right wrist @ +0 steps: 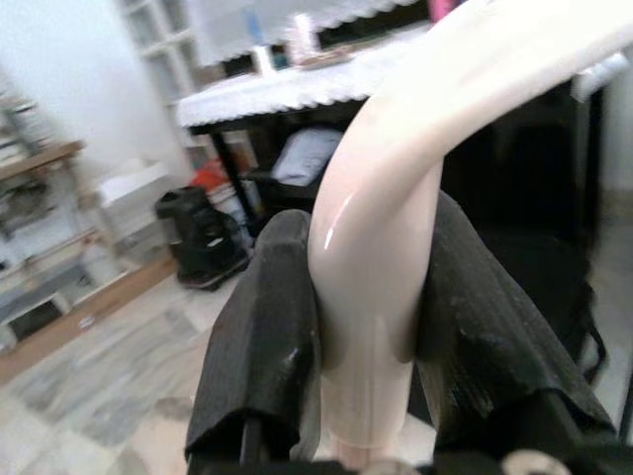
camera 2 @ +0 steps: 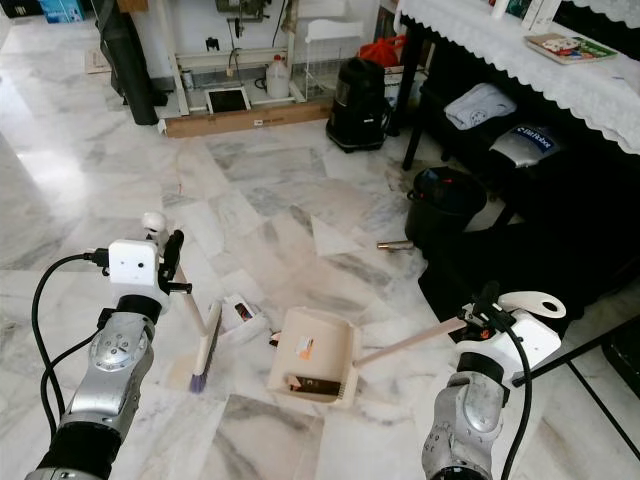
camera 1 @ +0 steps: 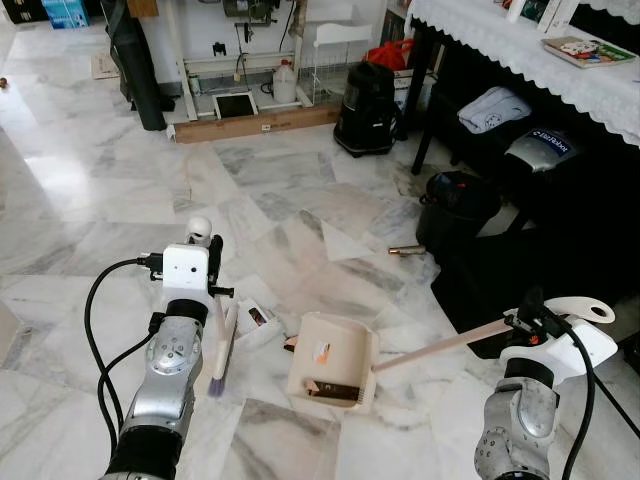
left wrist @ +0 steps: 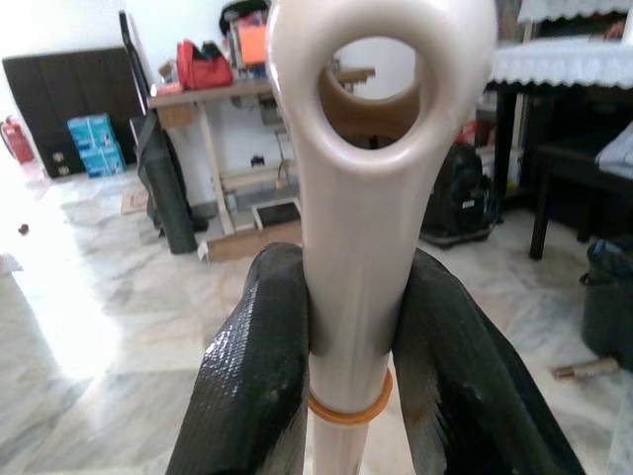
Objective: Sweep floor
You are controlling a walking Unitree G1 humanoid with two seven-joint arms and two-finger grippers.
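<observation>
On marble floor (camera 1: pixel 120 190): left hand (camera 1: pixel 214 268) clamps broom (camera 1: pixel 224 345) upright; right hand (camera 1: pixel 528 318) grips dustpan (camera 1: pixel 333 368) handle.

two silver jointed arms, each with a white boxy wrist housing and looping black cables; left gripper (left wrist: pixel 356 376) and right gripper (right wrist: pixel 371 346) have glossy black fingers.
</observation>
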